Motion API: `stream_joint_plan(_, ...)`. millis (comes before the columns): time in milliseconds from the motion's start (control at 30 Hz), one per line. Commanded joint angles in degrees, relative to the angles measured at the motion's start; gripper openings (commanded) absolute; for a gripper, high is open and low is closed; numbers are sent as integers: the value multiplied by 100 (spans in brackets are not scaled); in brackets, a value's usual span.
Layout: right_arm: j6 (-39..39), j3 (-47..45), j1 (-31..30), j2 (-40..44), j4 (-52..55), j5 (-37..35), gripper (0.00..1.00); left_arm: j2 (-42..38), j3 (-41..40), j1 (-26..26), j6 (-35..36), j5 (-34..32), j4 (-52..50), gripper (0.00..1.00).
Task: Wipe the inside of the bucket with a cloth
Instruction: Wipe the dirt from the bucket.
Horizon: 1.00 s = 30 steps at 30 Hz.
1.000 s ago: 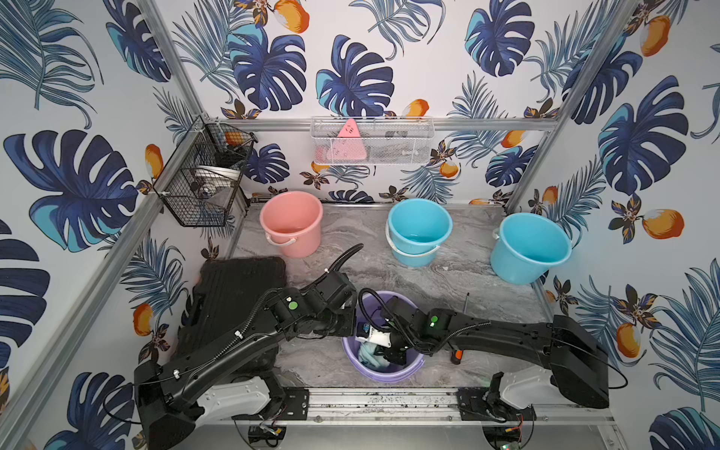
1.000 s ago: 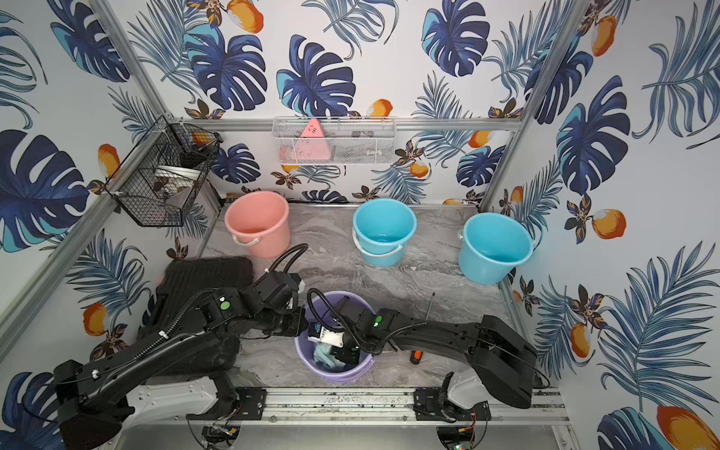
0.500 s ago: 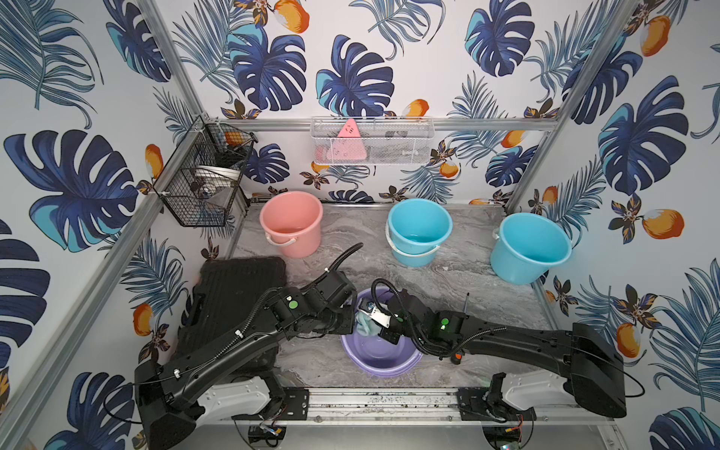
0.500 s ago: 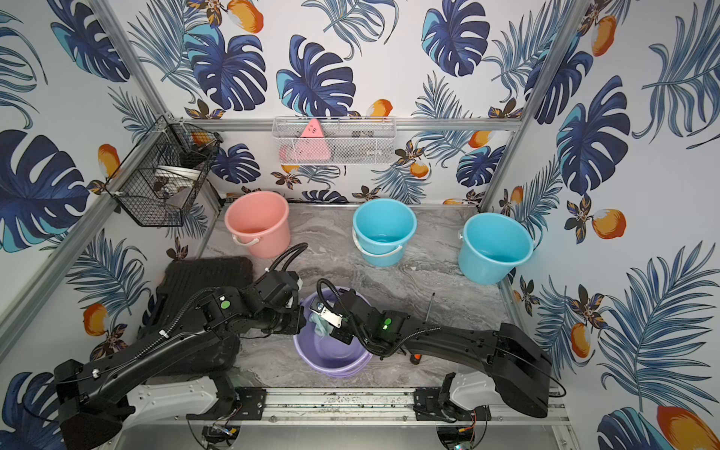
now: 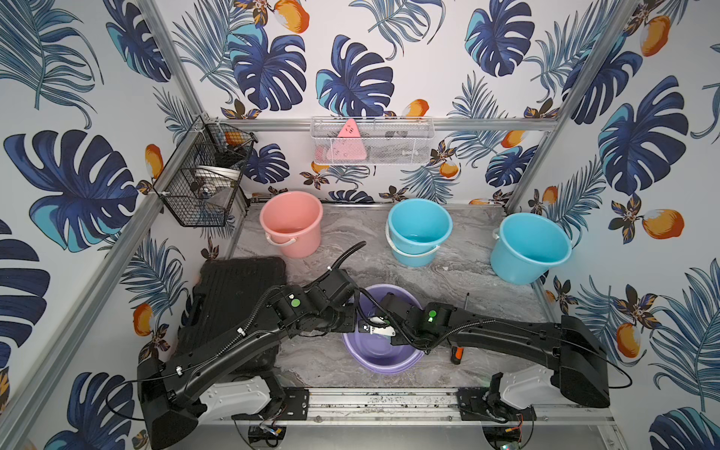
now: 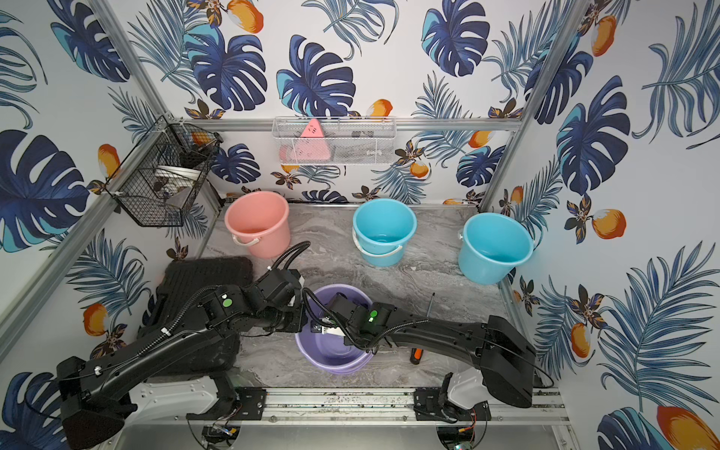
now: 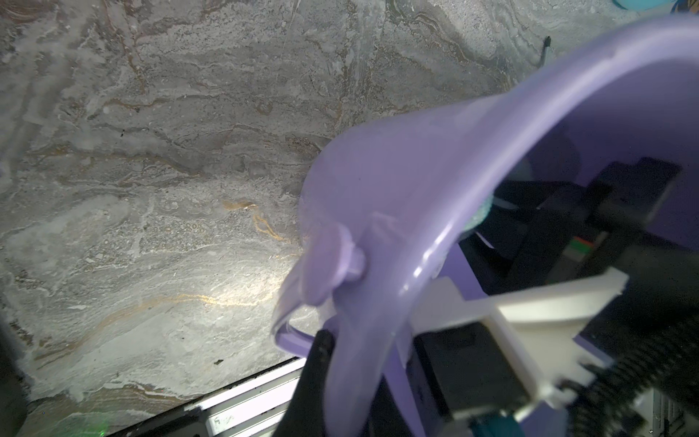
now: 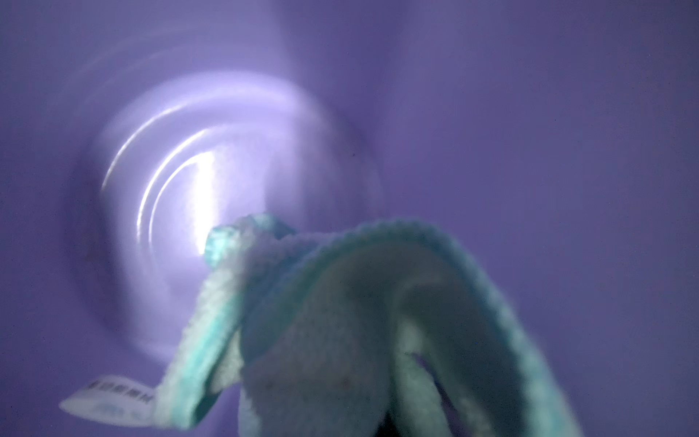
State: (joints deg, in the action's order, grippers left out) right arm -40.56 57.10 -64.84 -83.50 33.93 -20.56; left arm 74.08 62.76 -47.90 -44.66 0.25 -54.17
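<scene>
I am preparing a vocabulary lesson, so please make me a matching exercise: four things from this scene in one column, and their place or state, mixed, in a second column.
Column one:
1. cloth
2. pink bucket
3. screwdriver
4. purple bucket

Column two:
a. tilted, at the front
b. lying flat, orange handle
c. inside the purple bucket
d. upright, at the back

Pairs: 1-c, 2-d, 3-b, 4-a.
</scene>
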Motion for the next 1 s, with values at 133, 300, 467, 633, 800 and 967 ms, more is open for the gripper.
stream_joint_plan(133,-295,232,13,-96,1784,1496,0,23,139,-18,90,-131,-6,0)
stream_joint_plan(300,-176,49,158,41,1428,2919,0,28,152,-36,90,-113,20,0)
stream_joint_plan(467,282,-524,244,451,-35,3760,0,27,170,-68,63,-101,47,0)
stream_joint_plan(633,1033,-1183,243,736,-1931,3804,0,62,178,-145,25,-87,89,0)
stream_joint_plan(800,1679,-1543,239,614,-3274,2756,0,116,236,-264,-1,-152,62,0)
stream_joint_plan(967,1525,-1613,210,528,-3700,1713,0,124,235,-356,-42,-183,91,0)
